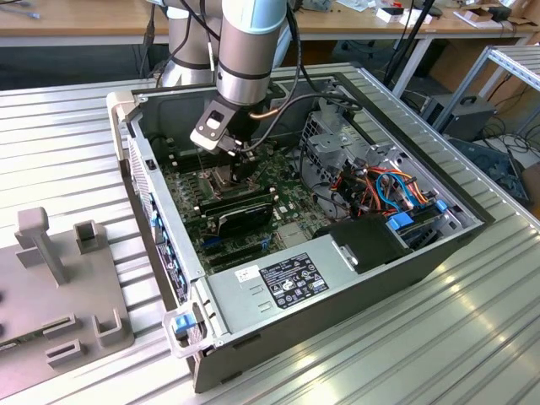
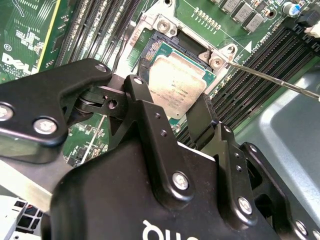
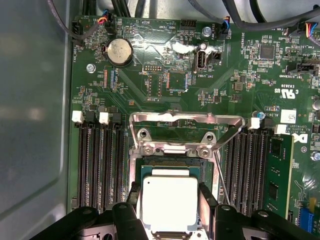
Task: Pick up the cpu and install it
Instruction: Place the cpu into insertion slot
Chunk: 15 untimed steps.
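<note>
The tool (image 3: 170,202) is holding the cpu (image 3: 170,195) tight. Its two black fingers (image 3: 207,202) are pressing on the chip's two sides, one on each side. The cpu is sitting flat between them with its shiny grey top facing up.

In the second wrist view the tool (image 2: 170,102) is gripping the cpu (image 2: 177,80) the same way. A finger (image 2: 200,117) is touching the chip's edge.

The cpu is sitting right over the dark square socket (image 3: 172,162) under the tool. I cannot tell if the chip is resting in the socket or hanging just above it. The socket's metal flap (image 3: 185,119) is standing open just past the tool's fingertips. A thin rod (image 3: 222,182) is leaning next to one finger.

Long slots (image 3: 100,160) are running along both sides of the tool. They are sitting on the green board (image 3: 150,105). A round battery (image 3: 120,51) is lying farther away from the tool, past the flap.

In the exterior view the arm (image 1: 249,51) is reaching down into the open computer case (image 1: 439,245). The tool (image 1: 240,160) is hanging low over the green board (image 1: 291,190) inside. The case is lying on the ribbed metal surface (image 1: 67,143). A grey block (image 1: 51,287) is sitting on the surface, well away from the tool.
</note>
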Tool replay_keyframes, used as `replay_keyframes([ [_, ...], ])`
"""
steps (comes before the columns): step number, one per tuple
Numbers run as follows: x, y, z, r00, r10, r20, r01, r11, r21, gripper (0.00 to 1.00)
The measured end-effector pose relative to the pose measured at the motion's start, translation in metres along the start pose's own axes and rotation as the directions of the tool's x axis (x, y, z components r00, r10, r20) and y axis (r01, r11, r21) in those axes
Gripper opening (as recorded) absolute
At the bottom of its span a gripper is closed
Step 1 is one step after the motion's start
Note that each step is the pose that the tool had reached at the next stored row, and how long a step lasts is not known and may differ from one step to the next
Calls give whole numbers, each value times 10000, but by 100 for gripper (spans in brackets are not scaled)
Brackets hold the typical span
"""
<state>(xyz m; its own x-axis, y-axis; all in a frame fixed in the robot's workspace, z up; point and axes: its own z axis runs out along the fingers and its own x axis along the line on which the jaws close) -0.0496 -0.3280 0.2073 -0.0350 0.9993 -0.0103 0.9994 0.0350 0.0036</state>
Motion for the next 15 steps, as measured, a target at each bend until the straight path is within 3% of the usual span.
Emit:
replay_keyframes([
  [15, -3, 3, 29, 9994, 357, 1, -357, 9994, 4, 55],
])
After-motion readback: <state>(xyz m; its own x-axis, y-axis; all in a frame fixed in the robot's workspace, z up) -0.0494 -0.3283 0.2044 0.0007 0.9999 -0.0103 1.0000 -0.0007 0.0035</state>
